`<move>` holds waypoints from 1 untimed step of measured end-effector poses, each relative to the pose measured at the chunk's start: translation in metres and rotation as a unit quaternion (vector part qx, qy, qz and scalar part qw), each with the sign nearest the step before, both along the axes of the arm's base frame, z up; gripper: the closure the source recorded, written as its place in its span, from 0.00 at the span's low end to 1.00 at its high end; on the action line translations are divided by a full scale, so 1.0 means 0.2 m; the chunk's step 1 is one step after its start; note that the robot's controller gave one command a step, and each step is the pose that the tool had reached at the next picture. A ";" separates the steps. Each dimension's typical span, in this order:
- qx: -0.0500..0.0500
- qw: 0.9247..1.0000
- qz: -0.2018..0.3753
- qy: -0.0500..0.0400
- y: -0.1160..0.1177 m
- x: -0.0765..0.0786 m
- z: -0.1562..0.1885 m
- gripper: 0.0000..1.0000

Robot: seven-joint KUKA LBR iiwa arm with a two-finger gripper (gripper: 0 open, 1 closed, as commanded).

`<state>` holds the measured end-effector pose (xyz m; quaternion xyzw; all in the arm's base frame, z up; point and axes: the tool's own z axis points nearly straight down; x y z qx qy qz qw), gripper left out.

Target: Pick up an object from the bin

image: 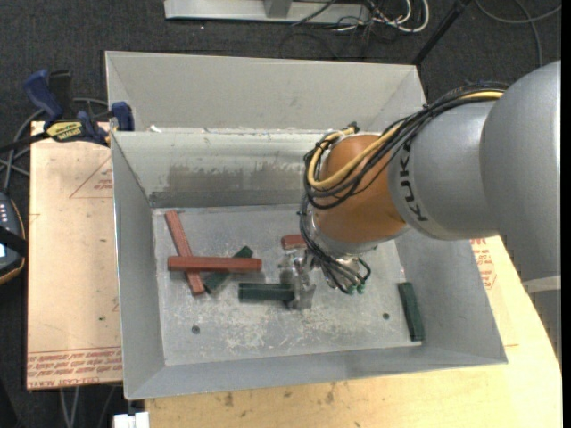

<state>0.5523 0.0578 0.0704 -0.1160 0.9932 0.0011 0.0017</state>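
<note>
My gripper point(300, 287) at the right end of a dark green flat bar point(261, 292), mid grey metal bin point(268, 339), open or closed I cannot tell

Bare bin floor point(268, 335) along the front wall; crossed red-brown sticks point(212, 263) left, dark green bar point(410, 311) right.

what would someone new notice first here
The large silver arm with its orange wrist cover reaches in from the right, its hand low over the middle of the grey metal bin, at the right end of a dark green flat bar. Left of it two reddish-brown flat bars lie crossed; another dark green bar lies by the right wall.
</note>
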 end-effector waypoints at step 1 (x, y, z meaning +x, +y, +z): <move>0.000 1.000 0.000 0.000 0.00 0.00 0.00 1.00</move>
